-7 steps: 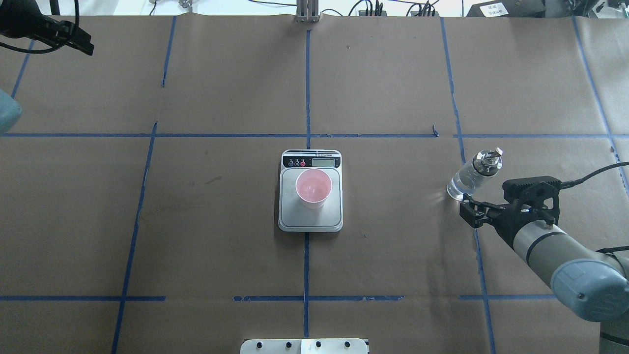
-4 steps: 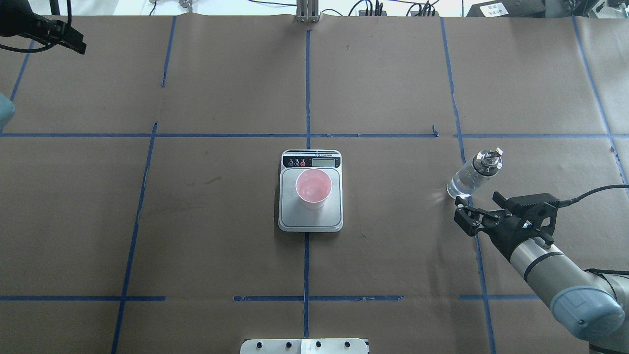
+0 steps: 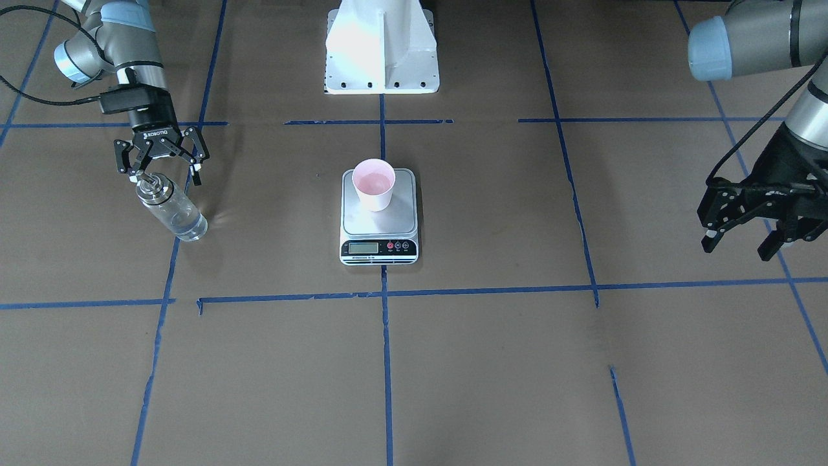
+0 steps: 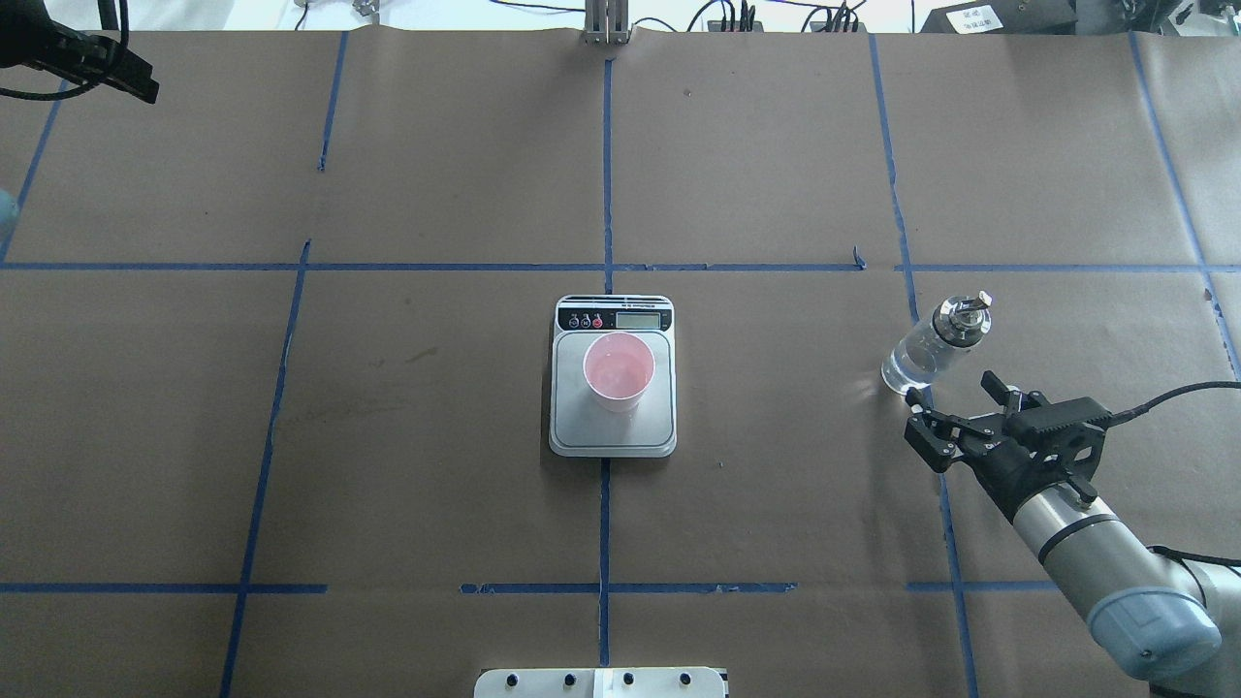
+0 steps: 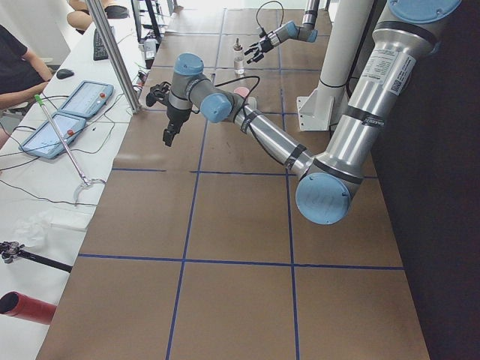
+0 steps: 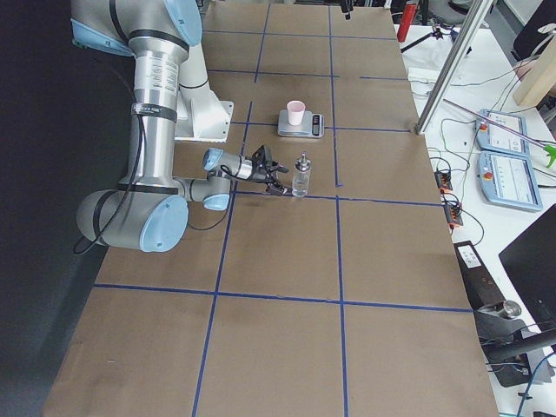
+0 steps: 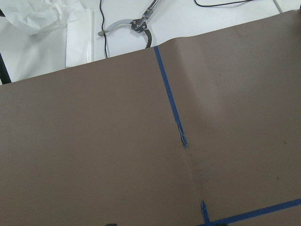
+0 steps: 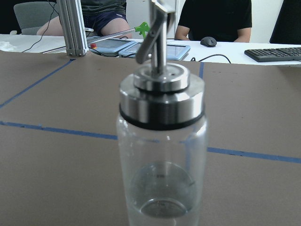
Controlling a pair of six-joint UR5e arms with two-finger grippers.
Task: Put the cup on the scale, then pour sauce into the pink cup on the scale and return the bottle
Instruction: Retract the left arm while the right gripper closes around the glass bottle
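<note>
The pink cup (image 4: 619, 371) stands upright on the silver plate of the scale (image 4: 613, 434) at mid-table; both also show in the front view, the cup (image 3: 373, 183) on the scale (image 3: 379, 223). The clear glass bottle (image 4: 933, 345) with metal cap and spout stands upright on the paper to the right, a little clear liquid at its bottom. My right gripper (image 4: 950, 402) is open and empty, just on the robot's side of the bottle (image 3: 172, 208), not touching it. The right wrist view shows the bottle (image 8: 162, 141) close up. My left gripper (image 3: 739, 248) is open and empty, far off at the left.
Brown paper with blue tape lines (image 4: 605, 174) covers the table. The robot's white base (image 3: 380, 48) stands at the table's near edge. Tablets, cables and a seated person (image 5: 19, 64) are beyond the table's far edge.
My right gripper has come down a little beside the bottle and turned. My left gripper has moved further toward the far left corner. Cup, scale and bottle have not moved.
</note>
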